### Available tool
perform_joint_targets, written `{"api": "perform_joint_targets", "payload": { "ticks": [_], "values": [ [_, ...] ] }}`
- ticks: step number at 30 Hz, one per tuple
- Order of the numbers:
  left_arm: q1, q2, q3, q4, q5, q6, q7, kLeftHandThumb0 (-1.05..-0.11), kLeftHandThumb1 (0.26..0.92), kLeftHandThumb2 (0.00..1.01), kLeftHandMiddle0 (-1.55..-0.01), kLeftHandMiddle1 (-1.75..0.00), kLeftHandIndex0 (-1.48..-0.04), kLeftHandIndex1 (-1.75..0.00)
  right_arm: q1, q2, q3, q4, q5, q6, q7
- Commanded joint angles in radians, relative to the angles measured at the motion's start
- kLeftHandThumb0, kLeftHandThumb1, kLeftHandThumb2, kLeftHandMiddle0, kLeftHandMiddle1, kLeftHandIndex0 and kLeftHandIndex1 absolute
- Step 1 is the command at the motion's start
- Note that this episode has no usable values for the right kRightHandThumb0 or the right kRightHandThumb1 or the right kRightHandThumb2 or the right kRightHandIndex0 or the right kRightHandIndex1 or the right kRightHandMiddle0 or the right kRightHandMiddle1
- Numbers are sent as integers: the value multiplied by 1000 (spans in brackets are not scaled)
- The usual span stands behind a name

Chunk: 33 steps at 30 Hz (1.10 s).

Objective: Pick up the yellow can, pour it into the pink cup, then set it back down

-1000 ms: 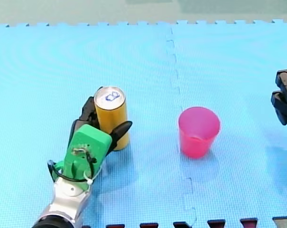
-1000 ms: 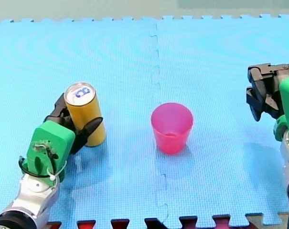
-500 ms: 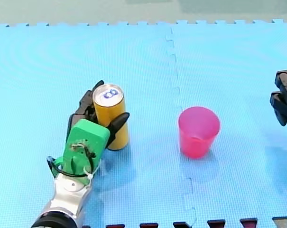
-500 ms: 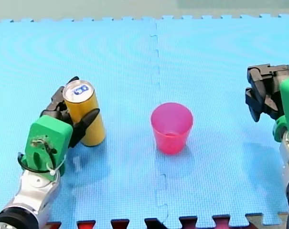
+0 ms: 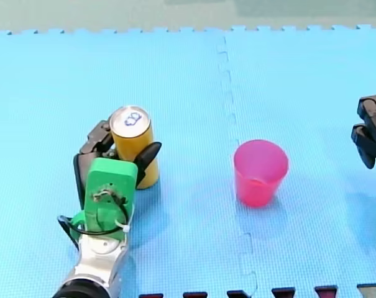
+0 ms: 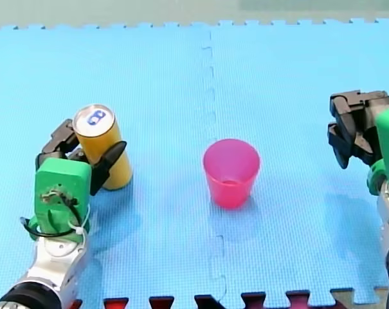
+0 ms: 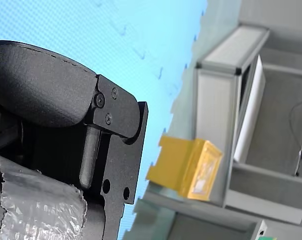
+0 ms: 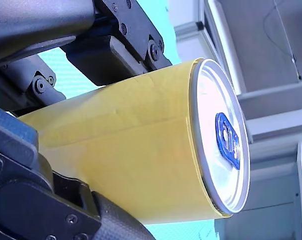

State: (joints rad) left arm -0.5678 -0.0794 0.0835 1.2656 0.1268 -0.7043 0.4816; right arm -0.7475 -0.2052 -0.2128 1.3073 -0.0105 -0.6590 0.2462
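Left robot hand (image 5: 100,149) grasping can (image 5: 133,146), left side of mat (image 5: 175,74) | cup (image 5: 260,172) mid-mat — pour, set-down pending | right robot hand (image 6: 350,132) open, right edge

I see a light-blue foam mat (image 5: 175,74) of interlocking tiles, with a toothed seam (image 5: 228,93) running front to back. Past its far edge lies a grey-green strip of floor (image 5: 82,15). The first wrist view shows a grey metal frame (image 7: 215,105) beside a yellow box (image 7: 188,167).

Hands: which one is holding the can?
The left hand, wrapped round the can. The right hand is off past the cup, holding nothing.
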Motion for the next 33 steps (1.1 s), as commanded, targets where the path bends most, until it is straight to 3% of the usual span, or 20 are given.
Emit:
{"api": "perform_joint_targets", "payload": {
  "ticks": [1, 15, 22, 33],
  "values": [
    [-11, 7, -4, -2, 9, 8, 11, -343, 823, 0, -1279, -39, -1174, -13, 2, -2, 0, -3, 2, -6, -1],
    [-5, 20, -1, -14, 4, 24, -26, -332, 814, 0, -1299, -18, -1186, -5, 3, 3, 4, -4, 2, -10, 0],
    [-9, 23, 2, -24, 2, 17, -43, -329, 810, 0, -1304, -11, -1190, -3, 3, 6, 0, -2, 7, -12, 16],
    [-39, 4, -25, -61, 24, 7, -44, -327, 811, 1, -1310, -7, -1192, -2, -3, 11, -2, 6, 6, 0, 14]
  ]
}}
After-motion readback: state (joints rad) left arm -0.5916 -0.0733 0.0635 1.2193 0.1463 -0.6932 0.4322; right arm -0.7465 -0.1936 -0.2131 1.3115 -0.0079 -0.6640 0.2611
